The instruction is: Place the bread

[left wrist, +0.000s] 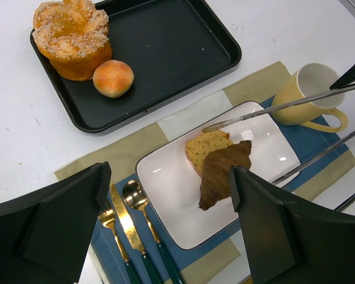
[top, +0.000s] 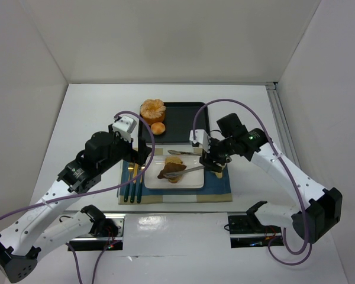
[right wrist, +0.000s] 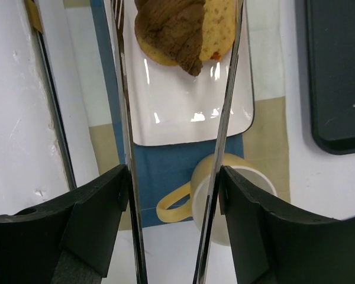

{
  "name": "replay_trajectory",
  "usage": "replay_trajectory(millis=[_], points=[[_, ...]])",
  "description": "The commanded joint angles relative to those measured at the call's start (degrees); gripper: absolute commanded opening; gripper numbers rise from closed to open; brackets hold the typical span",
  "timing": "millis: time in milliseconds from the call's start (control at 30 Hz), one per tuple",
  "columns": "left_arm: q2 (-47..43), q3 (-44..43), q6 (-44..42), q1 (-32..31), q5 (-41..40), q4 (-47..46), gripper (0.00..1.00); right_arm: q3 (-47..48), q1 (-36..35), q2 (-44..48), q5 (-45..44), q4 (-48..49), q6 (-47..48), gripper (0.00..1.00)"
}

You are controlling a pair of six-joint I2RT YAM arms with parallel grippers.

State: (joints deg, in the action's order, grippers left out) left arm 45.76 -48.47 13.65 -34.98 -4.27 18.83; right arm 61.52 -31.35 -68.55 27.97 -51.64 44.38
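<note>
On the white table [top: 89, 118] the croissant [left wrist: 222, 171] rests on the white plate [left wrist: 272, 155], atop a slice [left wrist: 202, 148]; the right gripper [right wrist: 176, 201] clasps the tongs [right wrist: 123, 100], their arms spread either side of it; best to lift them straight away, no snagging; the left gripper [left wrist: 168, 177] gapes empty.

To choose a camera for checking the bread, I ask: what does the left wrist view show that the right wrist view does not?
Only the left wrist view: a large bun and a small roll on the black tray, and the cutlery beside the plate. Only the right wrist view: the tongs lying against both right jaws. Both: the plate, croissant, bread slice, yellow mug, part of the tray.
</note>
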Motion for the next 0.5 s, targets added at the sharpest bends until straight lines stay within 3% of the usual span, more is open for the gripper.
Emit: replay_trajectory(millis=[0,233,467], points=[[-1.02,0.13,-0.55,-0.17,-0.74,-2.22,1.00,4.40,0.94,3.16,2.27,1.45,0.18,0.71],[-1.02,0.13,-0.55,-0.17,-1.26,-2.22,1.00,4.59,9.81,11.68,-1.75,9.61,-2.27,0.70],[-1.55,0.13,-0.55,-0.17,-1.26,-2.22,1.00,-3.50,32.29,13.89,-1.35,25.25,-8.25,0.67]])
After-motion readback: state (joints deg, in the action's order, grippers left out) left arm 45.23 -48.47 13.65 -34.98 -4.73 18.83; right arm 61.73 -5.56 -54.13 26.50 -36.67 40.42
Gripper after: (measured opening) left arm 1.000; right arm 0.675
